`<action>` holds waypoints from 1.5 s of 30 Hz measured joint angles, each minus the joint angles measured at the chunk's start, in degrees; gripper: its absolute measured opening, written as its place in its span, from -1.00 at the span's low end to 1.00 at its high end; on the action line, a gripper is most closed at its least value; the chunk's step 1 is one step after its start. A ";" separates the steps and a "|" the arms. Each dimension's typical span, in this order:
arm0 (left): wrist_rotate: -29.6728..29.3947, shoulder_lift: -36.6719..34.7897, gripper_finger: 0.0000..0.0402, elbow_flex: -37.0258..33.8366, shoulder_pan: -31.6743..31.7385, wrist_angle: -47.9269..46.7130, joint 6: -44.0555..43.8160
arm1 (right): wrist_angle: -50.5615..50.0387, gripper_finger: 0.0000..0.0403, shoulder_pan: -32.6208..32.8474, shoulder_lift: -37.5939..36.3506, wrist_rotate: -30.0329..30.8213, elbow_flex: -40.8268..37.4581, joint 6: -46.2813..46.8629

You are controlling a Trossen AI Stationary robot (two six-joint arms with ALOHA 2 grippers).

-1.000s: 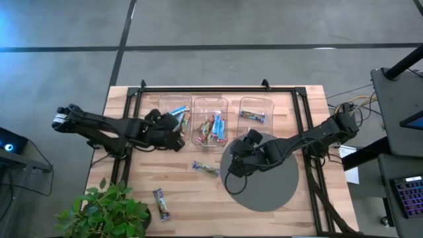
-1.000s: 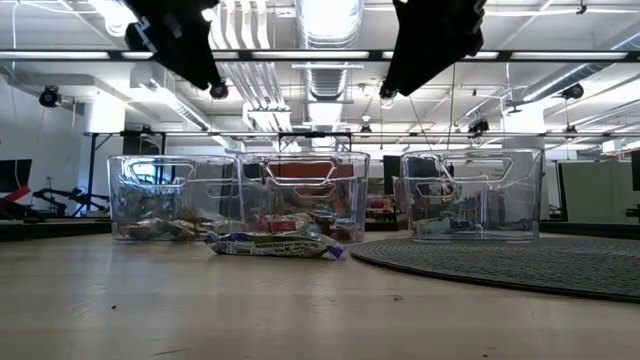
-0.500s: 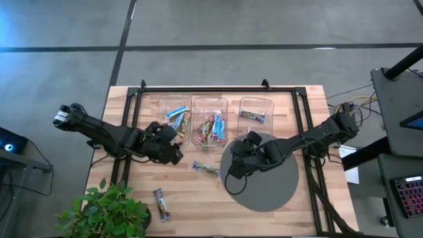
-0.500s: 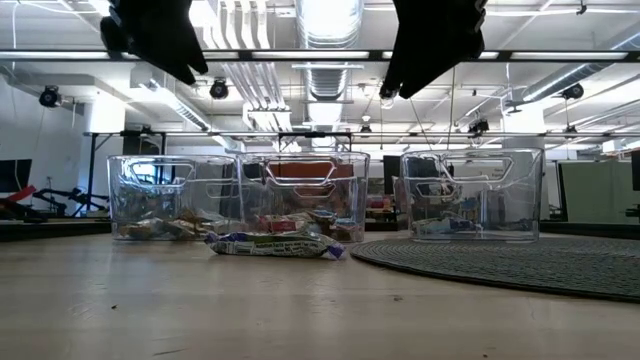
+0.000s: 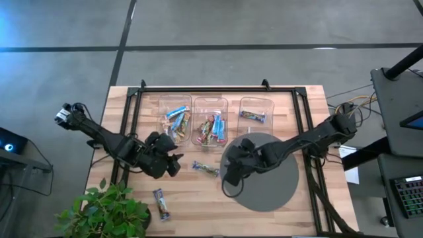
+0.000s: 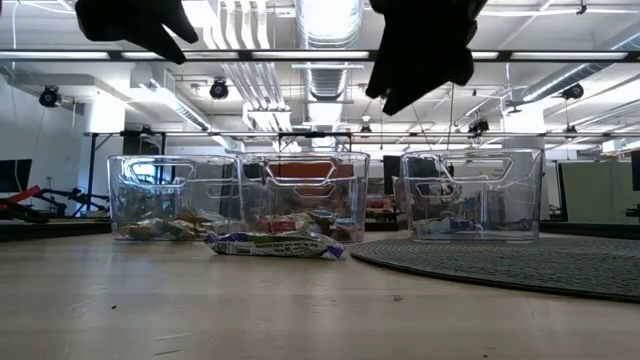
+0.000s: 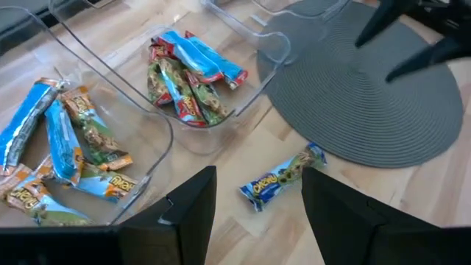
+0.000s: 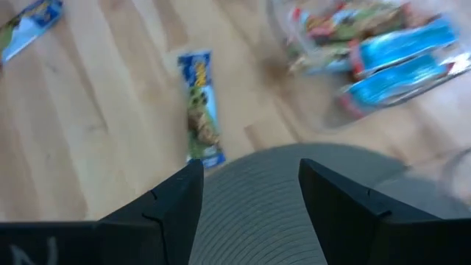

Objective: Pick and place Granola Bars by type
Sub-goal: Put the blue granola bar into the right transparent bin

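Tabletop bins [image 5: 209, 100] hold sorted granola bars [image 5: 213, 129] (both pincers gape, empty).

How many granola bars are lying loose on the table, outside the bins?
2. One bar lies on the wood in front of the middle bin, beside the grey mat. The other bar lies near the front edge, by the plant.

Bins: you have three bins [image 5: 210, 119] in a row along the table's [image 5: 291, 205] far side.
Left bin [image 5: 173, 116]: bars inside.
Middle bin [image 5: 210, 123]: bars inside.
Right bin [image 5: 255, 110]: one bar.
Mat [image 5: 271, 185]: right of centre, before the right bin.
Loose bar [image 5: 205, 169]: your centre, just left of the mat.
Second loose bar [image 5: 160, 203]: near-left, beside the plant [image 5: 102, 215].
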 joint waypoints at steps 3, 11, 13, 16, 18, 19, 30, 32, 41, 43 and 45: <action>-0.19 0.00 -0.09 0.00 -0.05 0.39 -0.53 | 1.09 0.07 0.00 1.60 -3.51 0.00 0.02; -0.88 0.11 -0.09 -0.02 -0.07 0.96 -0.60 | 8.71 0.07 -0.33 7.15 -13.66 -0.04 0.25; -0.90 0.11 -0.09 -0.02 -0.10 1.87 -0.95 | 9.93 0.07 -0.65 7.22 -13.73 -0.04 -0.04; -0.86 0.11 -0.09 -0.02 -0.47 3.30 -1.41 | 10.86 0.07 -0.88 7.77 -13.50 -0.02 -0.21; -0.80 0.11 -0.09 -0.02 -1.04 4.38 -1.56 | 11.30 0.07 -0.83 8.75 -13.62 -0.02 -0.68; -0.81 0.11 -0.09 -0.02 -1.40 4.89 -1.62 | 11.61 0.07 -0.78 9.46 -13.76 -0.02 -0.89; -0.87 0.13 -0.09 -0.02 -4.25 5.96 -2.62 | 15.62 0.07 -0.35 18.50 -15.20 3.07 -2.92; -0.88 0.13 -0.09 -0.02 -4.40 5.94 -2.63 | 15.49 0.07 -0.35 19.81 -15.17 4.15 -3.66; -0.93 0.13 -0.09 -0.04 -4.83 5.85 -2.70 | 12.59 0.07 -0.39 20.48 -7.96 6.92 -3.81; -0.93 0.13 -0.09 -0.07 -4.83 5.84 -2.70 | 12.64 0.07 -0.72 20.48 -7.63 7.04 -4.70; -1.11 0.13 -0.09 -0.10 -4.83 5.81 -2.68 | 12.67 0.07 -1.16 20.85 -7.91 7.06 -4.99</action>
